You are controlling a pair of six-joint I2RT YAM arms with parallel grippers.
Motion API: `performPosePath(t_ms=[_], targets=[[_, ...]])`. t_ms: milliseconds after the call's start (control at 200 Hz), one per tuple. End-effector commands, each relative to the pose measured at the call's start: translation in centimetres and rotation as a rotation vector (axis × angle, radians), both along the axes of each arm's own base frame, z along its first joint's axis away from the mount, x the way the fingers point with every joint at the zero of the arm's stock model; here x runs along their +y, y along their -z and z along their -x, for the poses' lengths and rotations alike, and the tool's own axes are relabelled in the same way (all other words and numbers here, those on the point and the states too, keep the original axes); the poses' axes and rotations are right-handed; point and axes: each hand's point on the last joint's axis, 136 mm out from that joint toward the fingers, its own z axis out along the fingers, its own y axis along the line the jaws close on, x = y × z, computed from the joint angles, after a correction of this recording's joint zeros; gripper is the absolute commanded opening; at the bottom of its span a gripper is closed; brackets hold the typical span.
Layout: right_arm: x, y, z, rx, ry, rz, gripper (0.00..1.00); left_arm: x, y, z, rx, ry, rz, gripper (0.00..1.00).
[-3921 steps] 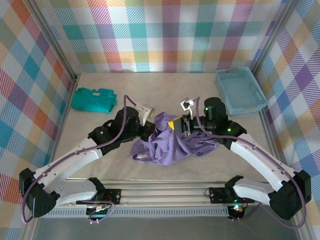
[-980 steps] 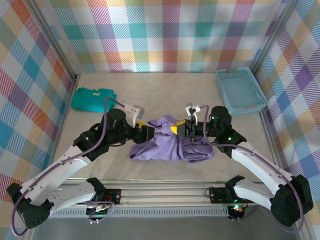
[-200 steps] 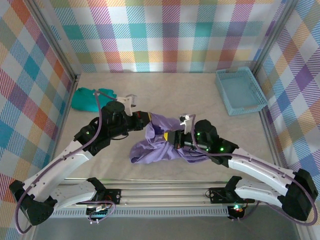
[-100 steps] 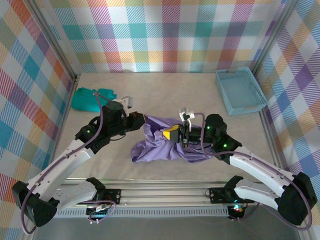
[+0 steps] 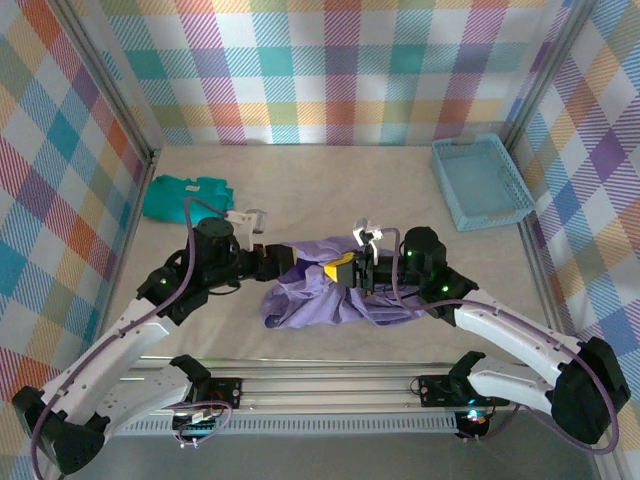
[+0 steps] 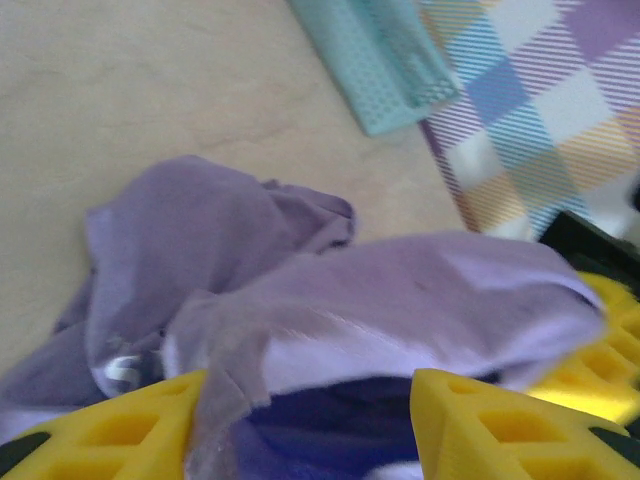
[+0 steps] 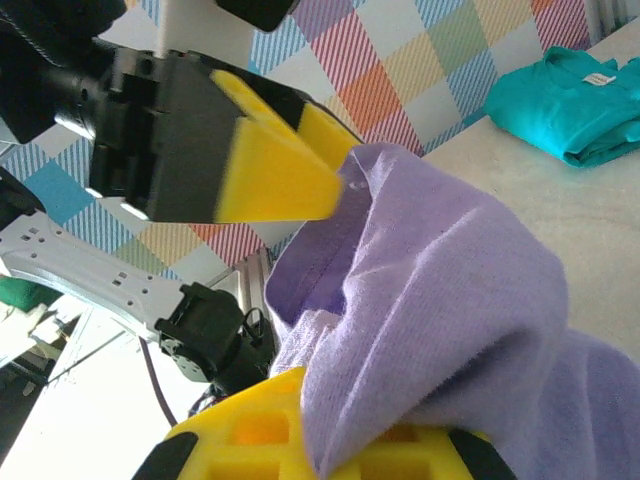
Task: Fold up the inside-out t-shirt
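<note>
Since half a second ago, small shift of the left end effector (image 5: 278,258) toward 6 o'clock, jaws now parted instead of clamped. Right end effector (image 5: 345,270) almost at the same place.

From the top camera: inside-out t-shirt (image 5: 310,298) as a crumpled lavender heap near the middle of the surface (image 5: 330,185), a little toward 6 o'clock. Left end effector at the 9 o'clock side of the heap, right end effector at its 12 o'clock part, facing each other with a raised fold of cloth between. Teal garment (image 5: 185,197) folded at 10 o'clock, well apart from the heap. Light blue basket (image 5: 478,180) at 2 o'clock, near the wall.

From the left wrist camera: own yellow fingers (image 6: 110,425) at 7 and 5 o'clock, standing apart, released. Band of lavender cloth across the gap, draped over the finger at 7 o'clock. Basket at 12 o'clock, beyond the cloth.

From the right wrist camera: own yellow fingers (image 7: 250,435) at 6 o'clock, clenched on a thick fold of the t-shirt, cloth spreading from them toward 3 o'clock. One yellow finger of the left end effector at 10 o'clock, its tip right at the edge of the cloth. Teal garment at 2 o'clock.
</note>
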Motion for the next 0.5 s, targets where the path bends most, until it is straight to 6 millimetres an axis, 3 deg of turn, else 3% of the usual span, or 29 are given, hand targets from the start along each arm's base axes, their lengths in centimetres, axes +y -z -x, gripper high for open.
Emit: performPosePath(t_ms=[0,265,340,400,495], targets=[[-0.1,-1.2,0.3,-0.079,-0.023,-0.027,0.00,-1.9,-2.3,2.1,-0.079,0.166,0.079,0.53],[0.0,-1.3,0.2,-0.071,-0.018,-0.013,0.00,-3.6,-1.8,4.3,-0.049,0.331,0.039,0.51],[-0.1,-1.2,0.1,-0.067,-0.012,-0.005,0.00,-2.1,-1.5,3.3,-0.077,0.244,-0.048,0.51],[-0.1,-1.1,-0.1,-0.064,-0.007,-0.001,0.00,1.0,-0.8,0.8,-0.091,0.029,-0.172,0.52],[0.0,-1.0,-0.1,-0.059,-0.007,0.003,0.00,3.2,-0.6,-0.1,-0.111,-0.089,-0.240,0.53]])
